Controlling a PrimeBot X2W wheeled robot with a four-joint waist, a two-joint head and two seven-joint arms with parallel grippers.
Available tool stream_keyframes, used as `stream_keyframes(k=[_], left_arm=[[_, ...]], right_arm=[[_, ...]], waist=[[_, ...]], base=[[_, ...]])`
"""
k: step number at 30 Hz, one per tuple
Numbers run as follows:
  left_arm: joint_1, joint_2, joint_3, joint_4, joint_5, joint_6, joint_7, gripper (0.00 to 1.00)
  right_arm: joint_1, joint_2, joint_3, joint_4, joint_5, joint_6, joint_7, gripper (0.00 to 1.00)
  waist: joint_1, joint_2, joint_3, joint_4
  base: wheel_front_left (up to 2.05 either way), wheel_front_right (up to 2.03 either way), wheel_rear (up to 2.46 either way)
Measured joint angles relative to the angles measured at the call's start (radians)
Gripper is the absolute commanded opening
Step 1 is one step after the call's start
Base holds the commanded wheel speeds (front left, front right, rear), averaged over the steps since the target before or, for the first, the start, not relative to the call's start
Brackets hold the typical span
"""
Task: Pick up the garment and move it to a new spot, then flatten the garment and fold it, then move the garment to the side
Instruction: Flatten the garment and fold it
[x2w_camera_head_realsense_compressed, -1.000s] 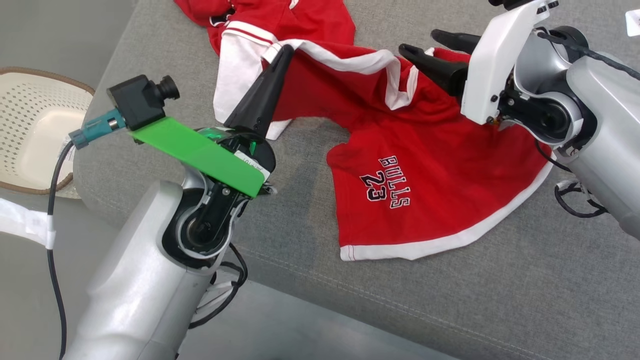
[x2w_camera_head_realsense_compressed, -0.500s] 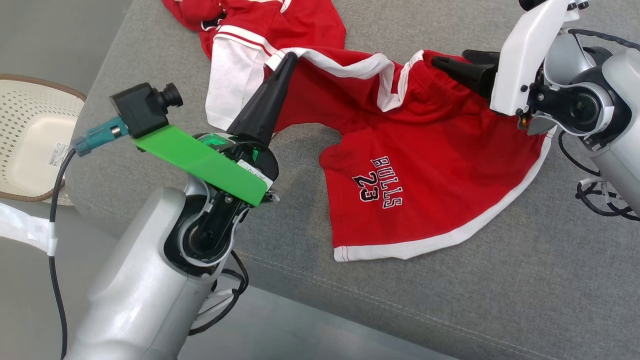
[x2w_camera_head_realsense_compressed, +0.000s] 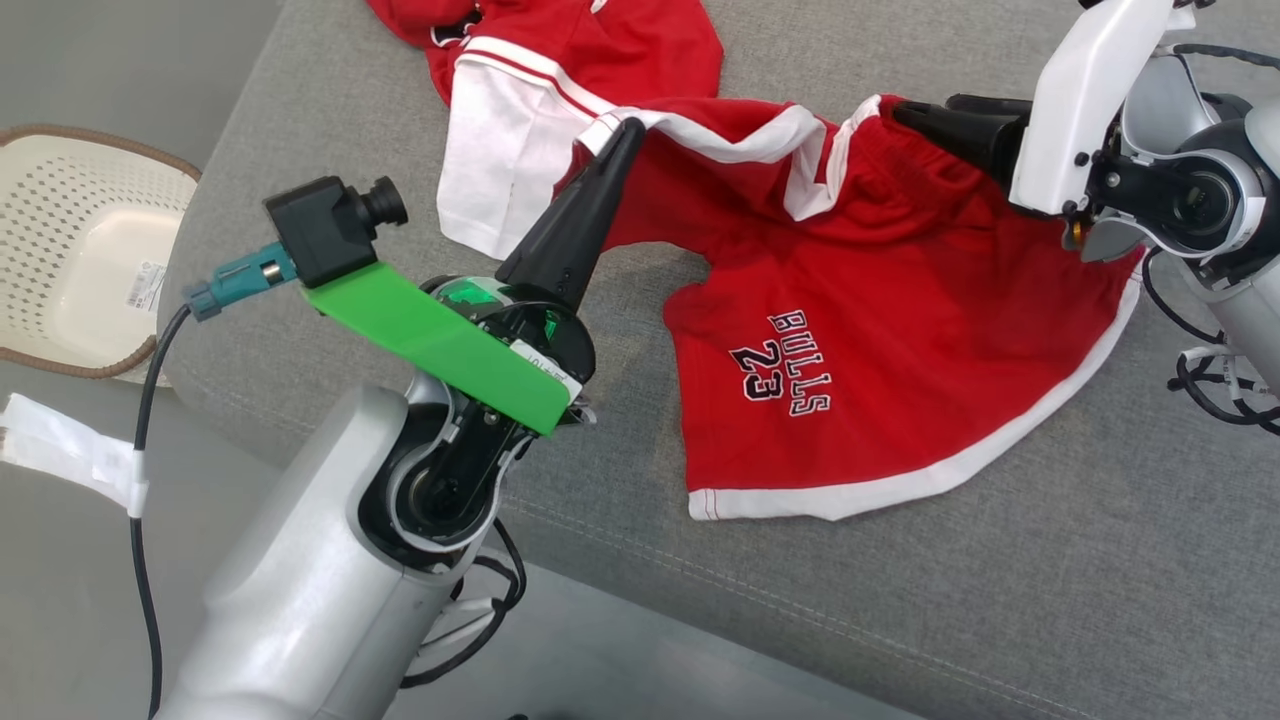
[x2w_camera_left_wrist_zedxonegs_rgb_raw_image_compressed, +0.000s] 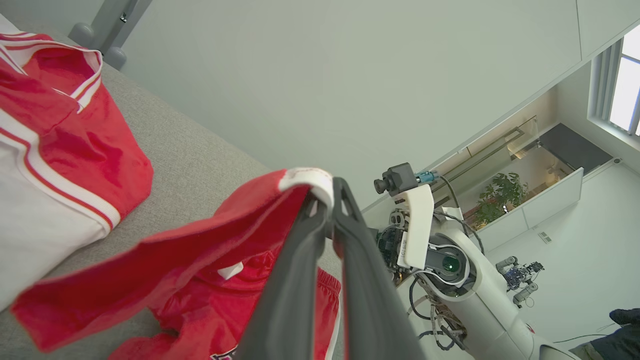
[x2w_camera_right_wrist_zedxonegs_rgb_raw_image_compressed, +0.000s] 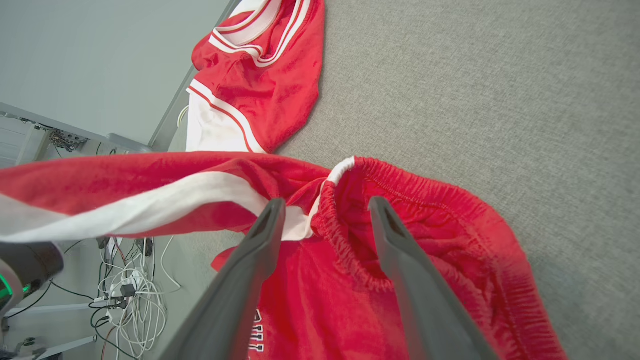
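The shorts (x2w_camera_head_realsense_compressed: 880, 400) were soft matt cloth, the sofa (x2w_camera_head_realsense_compressed: 1000, 620) coarse grey weave, the basket (x2w_camera_head_realsense_compressed: 60, 200) smooth perforated plastic.

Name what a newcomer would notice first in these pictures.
The red basketball shorts with white trim and BULLS 23 lettering lie spread mid-frame on the grey fabric couch. The left gripper is shut on their white-trimmed edge, holding it up off the cushion, while the right gripper stands open astride the elastic waistband. A second red-and-white garment lies crumpled beyond.
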Motion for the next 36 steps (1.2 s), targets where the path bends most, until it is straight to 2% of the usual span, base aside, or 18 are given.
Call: stream_keyframes(k=[7,15,21,25,28,29,31,32,33,36], left_arm=[[0.001,-0.002,-0.010,-0.006,-0.006,0.000,-0.013,0.06],[0.001,-0.006,-0.025,-0.026,-0.015,0.000,-0.018,0.06],[0.002,-0.006,-0.038,-0.031,-0.017,0.000,-0.025,0.06],[0.003,-0.007,-0.047,-0.032,-0.022,0.000,-0.026,0.06],[0.005,-0.006,-0.050,-0.032,-0.024,0.000,-0.028,0.06],[0.005,-0.006,-0.051,-0.032,-0.024,0.000,-0.034,0.06],[0.005,-0.006,-0.053,-0.034,-0.024,0.000,-0.034,0.06],[0.005,-0.006,-0.054,-0.037,-0.024,0.000,-0.034,0.06],[0.005,-0.006,-0.054,-0.042,-0.024,0.000,-0.034,0.07],[0.005,-0.006,-0.054,-0.054,-0.025,0.000,-0.035,0.07]], right_arm=[[0.013,0.012,-0.003,0.023,-0.001,0.000,0.018,0.68],[0.020,0.002,-0.025,0.069,-0.023,0.000,0.040,0.62],[0.020,0.021,-0.032,0.082,-0.037,0.000,0.047,0.74],[0.020,0.038,-0.035,0.083,-0.042,0.000,0.048,0.87],[0.019,0.053,-0.042,0.082,-0.047,0.000,0.050,0.87],[0.019,0.058,-0.044,0.082,-0.048,0.000,0.050,0.85],[0.019,0.061,-0.045,0.085,-0.050,0.000,0.050,0.76],[0.019,0.061,-0.046,0.089,-0.056,0.000,0.050,0.69],[0.018,0.062,-0.048,0.093,-0.060,0.000,0.054,0.57],[0.016,0.067,-0.057,0.109,-0.067,0.000,0.061,0.50]], waist=[[0.0000,0.0000,0.005,0.023],[0.0000,0.0000,0.012,0.043],[0.0000,0.0001,0.014,0.051],[0.0000,0.0000,0.013,0.053],[-0.0001,0.0000,0.010,0.054],[0.0000,0.0000,0.009,0.054],[0.0000,0.0000,0.009,0.054],[0.0000,0.0000,0.009,0.054],[0.0000,0.0000,0.011,0.054],[0.0000,0.0000,0.021,0.054]], base=[[0.00,0.00,0.00],[0.00,0.00,0.00],[0.00,0.00,0.00],[0.00,0.00,0.00],[0.00,0.00,0.00],[0.00,0.00,0.00],[0.00,0.00,0.00],[0.00,0.00,0.00],[0.00,0.00,0.00],[0.00,0.00,0.00]])
